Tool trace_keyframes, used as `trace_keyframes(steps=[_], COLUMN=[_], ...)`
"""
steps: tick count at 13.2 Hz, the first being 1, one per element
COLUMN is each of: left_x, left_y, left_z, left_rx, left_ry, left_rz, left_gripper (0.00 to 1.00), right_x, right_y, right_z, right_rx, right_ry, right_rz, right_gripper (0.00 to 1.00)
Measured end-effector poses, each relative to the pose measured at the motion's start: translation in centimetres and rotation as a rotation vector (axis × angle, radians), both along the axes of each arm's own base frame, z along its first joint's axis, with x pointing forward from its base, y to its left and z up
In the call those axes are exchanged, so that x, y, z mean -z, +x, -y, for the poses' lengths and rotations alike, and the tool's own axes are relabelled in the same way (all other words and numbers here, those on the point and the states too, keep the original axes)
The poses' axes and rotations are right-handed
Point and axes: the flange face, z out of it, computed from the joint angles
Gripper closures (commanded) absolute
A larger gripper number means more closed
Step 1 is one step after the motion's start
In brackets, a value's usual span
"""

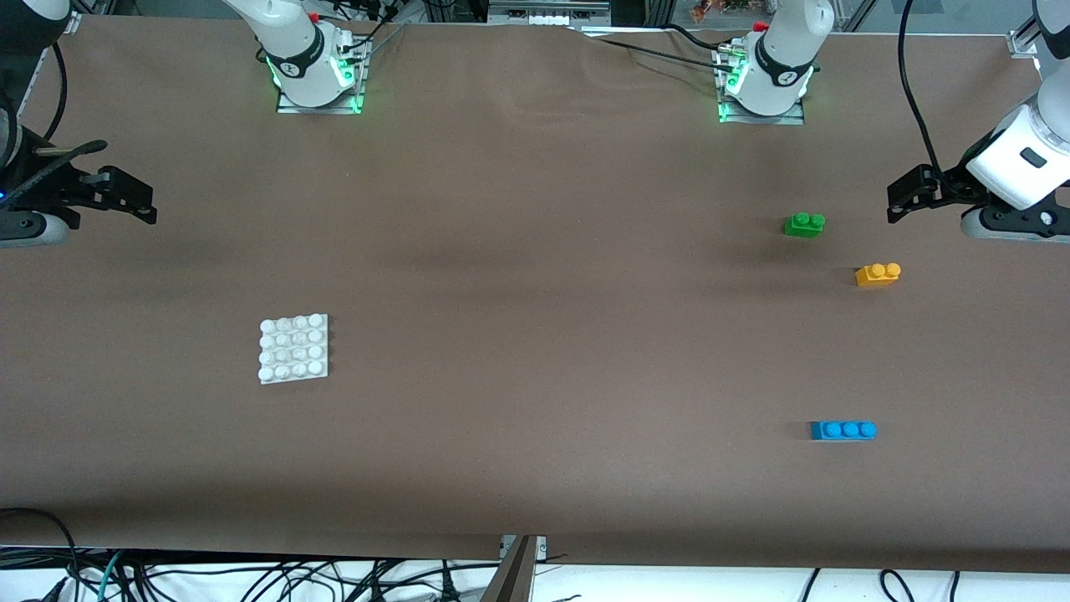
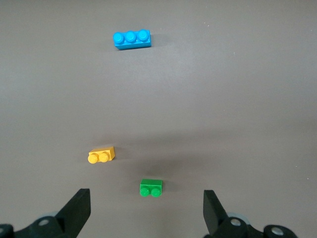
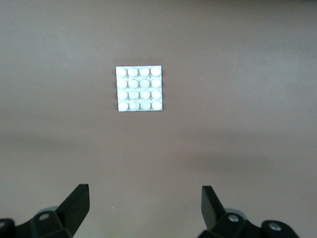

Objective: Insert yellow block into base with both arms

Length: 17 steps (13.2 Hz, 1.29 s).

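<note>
Front view: the yellow block (image 1: 878, 274) sits at the frame's right on the worktop (image 1: 535, 293), the base (image 1: 293, 349) at lower left; the left tool (image 1: 899, 199) and the right tool (image 1: 142, 201) hang spread, holding nothing.

Left wrist view: yellow block (image 2: 102, 155) lower left.

Right wrist view: base (image 3: 139, 89) upper centre.

- No readable text, label, brand, number or sign is to be found on the table, the bricks or the plate.
- Small dark marks are seen on the arm bases, but cannot be read.
</note>
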Motion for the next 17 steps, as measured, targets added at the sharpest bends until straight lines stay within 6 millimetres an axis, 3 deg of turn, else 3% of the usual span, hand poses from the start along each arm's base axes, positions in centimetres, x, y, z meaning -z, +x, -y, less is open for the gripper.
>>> trace_keyframes(steps=[17], left_x=[0.0], left_y=[0.02], left_z=[-0.94], left_rx=[-0.018], left_ry=[0.0], left_rz=[0.0], left_gripper=[0.0], right_x=[0.33], right_y=[0.61], right_z=[-0.05], right_rx=[0.019], right_ry=[0.0], right_rz=[0.021], right_gripper=[0.0])
